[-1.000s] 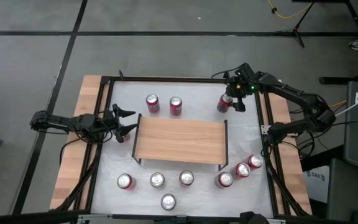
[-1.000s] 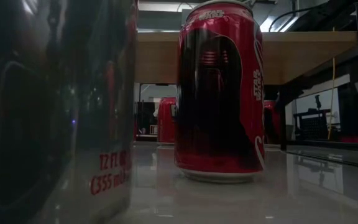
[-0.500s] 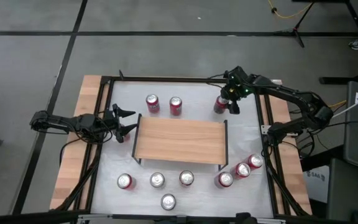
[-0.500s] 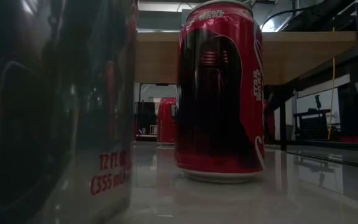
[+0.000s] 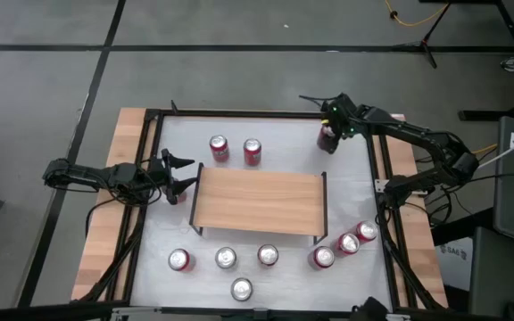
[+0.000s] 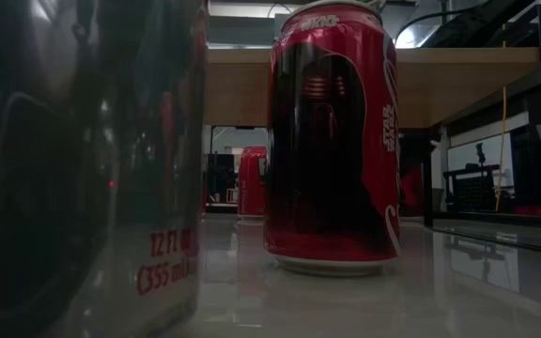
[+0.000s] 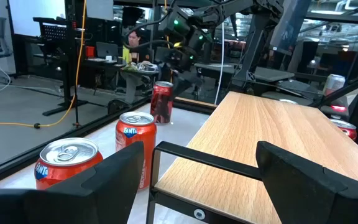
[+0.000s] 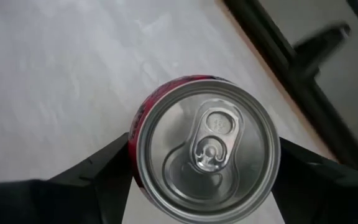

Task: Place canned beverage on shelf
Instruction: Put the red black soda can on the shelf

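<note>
White tabletop (image 5: 266, 129), black-framed, is your largest item; everything else stands on it.

Light wooden shelf (image 5: 257, 202) sits at the table's middle on thin black legs, its plank bare. From the left wrist view it runs away from that arm with nothing on it.

Left gripper (image 5: 178, 175) waits just beside the shelf's left end, fingers spread, nothing between them.

Right gripper (image 5: 330, 134) is at the far right corner of the table, over the red can (image 5: 327, 137). In the right wrist view its two fingers sit against opposite sides of the can (image 8: 206, 152), pinching it from above with the lid facing the camera.

Other cans: two behind the shelf (image 5: 235, 149), a row and a cluster in front of it (image 5: 266, 257).

Handling note, as a judgement: you appear to be at the lift. The can looks centred between the fingers, so keep it upright and raise it straight until its base would clear the plank edge. Then carry it across to a bare part of the plank, lower gently, and release only once it stands flat. Watch the shelf's right-hand frame on the way over.
</note>
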Robot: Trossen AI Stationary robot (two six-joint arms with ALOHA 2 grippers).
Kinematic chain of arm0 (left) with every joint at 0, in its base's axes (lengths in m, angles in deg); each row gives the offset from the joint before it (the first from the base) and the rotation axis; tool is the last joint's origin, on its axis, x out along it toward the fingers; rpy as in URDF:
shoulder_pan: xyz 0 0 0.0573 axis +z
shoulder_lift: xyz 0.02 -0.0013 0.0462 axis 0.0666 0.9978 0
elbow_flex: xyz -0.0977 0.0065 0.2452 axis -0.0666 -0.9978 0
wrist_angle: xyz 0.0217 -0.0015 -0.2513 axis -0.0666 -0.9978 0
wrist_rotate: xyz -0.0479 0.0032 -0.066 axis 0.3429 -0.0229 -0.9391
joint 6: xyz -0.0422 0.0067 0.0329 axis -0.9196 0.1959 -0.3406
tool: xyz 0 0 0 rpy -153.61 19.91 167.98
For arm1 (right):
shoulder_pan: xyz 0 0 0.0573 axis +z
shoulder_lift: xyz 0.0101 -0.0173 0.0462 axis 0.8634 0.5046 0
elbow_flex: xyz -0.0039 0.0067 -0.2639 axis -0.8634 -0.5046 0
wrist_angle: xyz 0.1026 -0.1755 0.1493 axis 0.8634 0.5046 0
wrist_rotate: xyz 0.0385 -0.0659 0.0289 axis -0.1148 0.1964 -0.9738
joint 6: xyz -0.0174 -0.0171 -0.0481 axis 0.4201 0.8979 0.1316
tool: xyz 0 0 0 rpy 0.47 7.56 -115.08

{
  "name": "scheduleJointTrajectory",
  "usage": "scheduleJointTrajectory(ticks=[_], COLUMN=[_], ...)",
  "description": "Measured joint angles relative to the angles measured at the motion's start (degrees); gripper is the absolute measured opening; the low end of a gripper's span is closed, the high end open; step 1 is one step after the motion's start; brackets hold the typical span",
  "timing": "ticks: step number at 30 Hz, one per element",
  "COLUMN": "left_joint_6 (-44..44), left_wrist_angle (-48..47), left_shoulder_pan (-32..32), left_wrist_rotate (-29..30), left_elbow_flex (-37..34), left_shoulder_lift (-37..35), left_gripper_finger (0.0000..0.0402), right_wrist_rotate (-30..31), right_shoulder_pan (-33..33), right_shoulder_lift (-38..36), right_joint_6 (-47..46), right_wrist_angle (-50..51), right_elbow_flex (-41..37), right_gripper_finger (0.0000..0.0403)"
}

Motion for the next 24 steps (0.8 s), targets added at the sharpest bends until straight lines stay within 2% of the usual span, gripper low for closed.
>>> scheduleJointTrajectory(ticks=[7,24], left_joint_6=[0.0,0.0], left_wrist_angle=[0.0,-0.02], left_shoulder_pan=[0.0,0.01], left_wrist_rotate=[0.01,0.0], left_elbow_flex=[0.0,0.0], left_shoulder_lift=[-0.01,0.0], left_gripper_finger=[0.0305,0.0305], right_wrist_rotate=[2.58,2.29], right_shoulder_pan=[0.0,0.0], right_shoulder_lift=[0.05,0.07], right_joint_6=[-17.57,-19.33], right_wrist_angle=[0.34,0.35], right_elbow_flex=[-0.07,-0.07], right_gripper_finger=[0.03,0.0301])
